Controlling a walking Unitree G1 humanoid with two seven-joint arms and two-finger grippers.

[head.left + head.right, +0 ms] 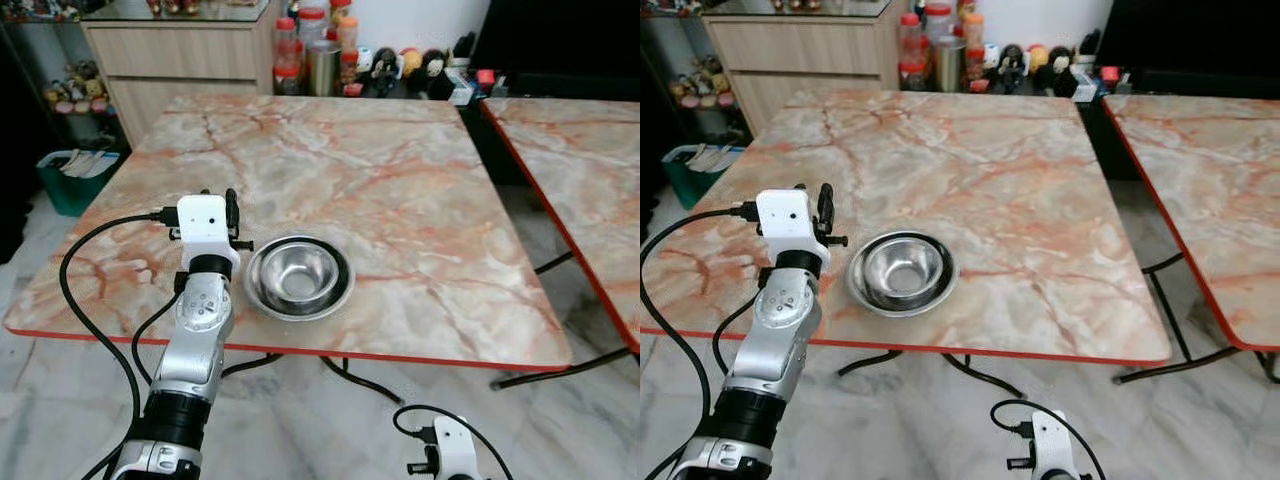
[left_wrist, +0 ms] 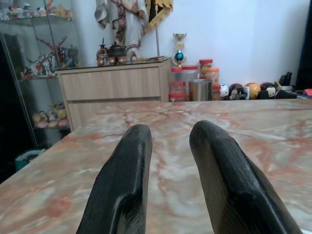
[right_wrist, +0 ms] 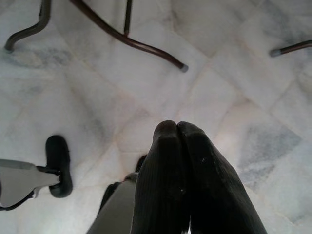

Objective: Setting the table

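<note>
A small steel bowl (image 1: 299, 277) stands empty inside a larger one on the marble table (image 1: 400, 170), near its front edge. My left gripper (image 1: 218, 200) hovers well above the tabletop, immediately left of the bowls and apart from them. In the left wrist view its fingers (image 2: 131, 161) are spread, and the left gripper (image 2: 170, 129) is open with nothing between them. My right arm hangs low in front of the table. The right gripper (image 3: 176, 126) is shut on nothing and points down at the floor.
A second marble table (image 1: 580, 150) stands to the right across a narrow gap. Jars and figurines (image 1: 315, 50) line the wall beyond the table, beside a wooden cabinet (image 1: 180, 50). A teal bin (image 1: 72, 180) sits at the left. Metal table legs (image 3: 131, 41) cross the tiled floor.
</note>
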